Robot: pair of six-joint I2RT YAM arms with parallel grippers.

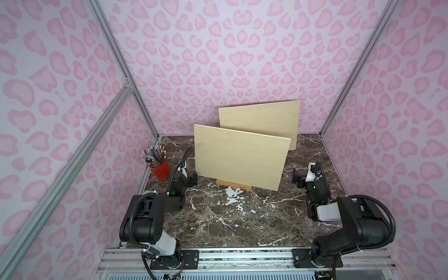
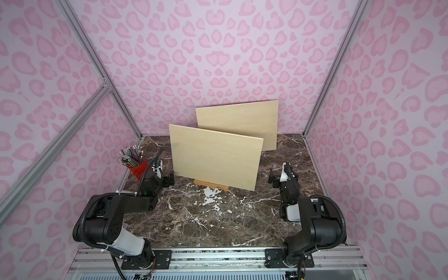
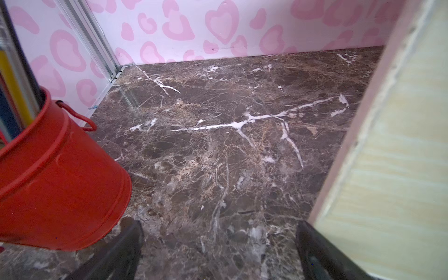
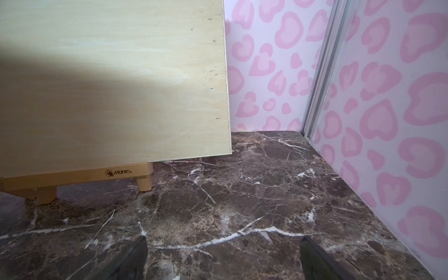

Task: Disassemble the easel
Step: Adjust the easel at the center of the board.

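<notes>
The easel is a small wooden stand [image 1: 233, 186] in the middle of the marble table, and a pale wooden board [image 1: 240, 157] rests upright on it. In the right wrist view the stand [image 4: 80, 177] shows a printed logo under the board [image 4: 116, 84]. My left gripper [image 1: 188, 173] hovers open by the board's left edge, low over the table. The left wrist view shows the left gripper [image 3: 219, 228] empty, with the board's edge [image 3: 400, 145] just beside one finger. My right gripper [image 1: 305, 172] stands open and empty off the board's right end, also seen from the right wrist [image 4: 224, 242].
A second pale board [image 1: 261, 121] leans on the back wall behind the easel. A red bucket [image 1: 160, 168] full of pencils stands at the left, close to my left gripper, and shows in the left wrist view [image 3: 60, 181]. Pink patterned walls enclose the marble table [image 1: 230, 223].
</notes>
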